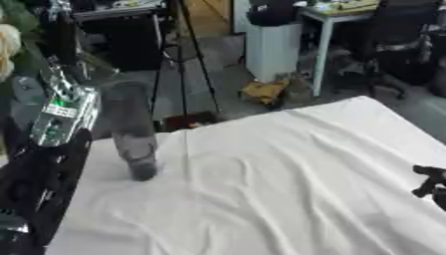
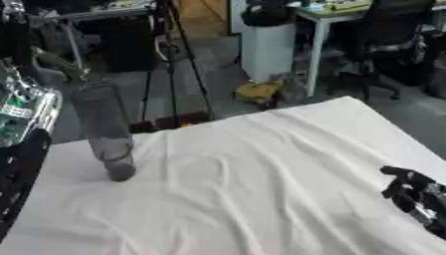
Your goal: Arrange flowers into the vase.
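1. Right hand [image 2: 416, 196] rests idle at the lower right edge of the white cloth-covered table [image 2: 261, 189], dark fingers curled inward around nothing.
2. Left arm fills the left border with an exposed circuit board; its hand is raised at the upper left, closed, and seems to hold the flower stem.
3. A tall, clear, dark-tinted cylindrical vase [image 2: 104, 130] stands on the cloth at the table's left, near the left arm and well apart from the right hand. A green stem [image 2: 59, 63] leans over its mouth; a pale bloom [image 1: 7, 50] shows at the left border.
4. The vase looks top-heavy, smooth and likely breakable; steady it low on the body. Stems are thin and bendable, best pinched mid-stem.
5. Only the right eye view shows the right hand fully; only the left eye view shows the bloom.
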Controlling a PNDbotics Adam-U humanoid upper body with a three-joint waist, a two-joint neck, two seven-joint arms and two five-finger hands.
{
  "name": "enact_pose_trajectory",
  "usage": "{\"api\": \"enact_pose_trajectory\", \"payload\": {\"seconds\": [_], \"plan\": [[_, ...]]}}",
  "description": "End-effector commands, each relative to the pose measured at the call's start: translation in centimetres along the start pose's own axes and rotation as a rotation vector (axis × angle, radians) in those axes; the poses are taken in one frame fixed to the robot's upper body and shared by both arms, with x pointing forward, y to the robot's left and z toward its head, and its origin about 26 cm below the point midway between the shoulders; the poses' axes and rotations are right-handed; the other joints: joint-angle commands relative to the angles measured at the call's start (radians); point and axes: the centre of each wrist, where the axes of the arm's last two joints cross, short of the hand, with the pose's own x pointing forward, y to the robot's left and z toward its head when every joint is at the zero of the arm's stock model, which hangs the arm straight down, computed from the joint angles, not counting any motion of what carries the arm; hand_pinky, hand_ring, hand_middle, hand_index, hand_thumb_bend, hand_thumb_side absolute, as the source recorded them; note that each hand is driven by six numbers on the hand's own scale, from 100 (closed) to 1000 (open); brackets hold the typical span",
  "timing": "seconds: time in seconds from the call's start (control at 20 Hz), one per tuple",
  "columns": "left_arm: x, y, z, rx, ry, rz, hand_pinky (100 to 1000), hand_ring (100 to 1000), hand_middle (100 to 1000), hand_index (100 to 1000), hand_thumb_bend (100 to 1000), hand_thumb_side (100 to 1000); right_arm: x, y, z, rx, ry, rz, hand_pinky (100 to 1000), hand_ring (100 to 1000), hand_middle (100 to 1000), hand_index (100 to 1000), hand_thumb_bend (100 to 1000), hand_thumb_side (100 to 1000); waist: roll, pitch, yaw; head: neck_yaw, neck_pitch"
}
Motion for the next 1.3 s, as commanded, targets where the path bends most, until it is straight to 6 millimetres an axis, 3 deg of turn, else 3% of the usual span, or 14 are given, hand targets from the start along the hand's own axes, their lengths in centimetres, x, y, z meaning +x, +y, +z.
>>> {"api": "enact_pose_trajectory", "payload": {"seconds": [0.05, 0.6, 1.3], "plan": [[1.0, 0.0, -1.2, 0.009, -0.053, -0.044, 100, 100, 100, 100, 387, 507, 0.8, -1.2, -0.3, -0.005, -0.017, 0.037, 709, 980, 472, 841, 677, 750, 0.009, 0.003, -0.001, -0.003, -0.011], [-0.5, -0.8, 0.2, -0.012, 0.041, -0.182, 100, 100, 100, 100, 341, 508, 0.8, -1.3, -0.2, 0.001, -0.015, 0.037, 709, 982, 469, 841, 672, 746, 0.024, 0.009, -0.015, -0.001, -0.019], [-2.4, 0.3, 0.0, 0.029, 0.169, -0.318, 100, 100, 100, 100, 350, 500, 0.8, -1.5, 0.3, 0.005, 0.0, 0.04, 708, 983, 468, 841, 666, 749, 0.042, 0.008, -0.018, -0.005, -0.023]]}}
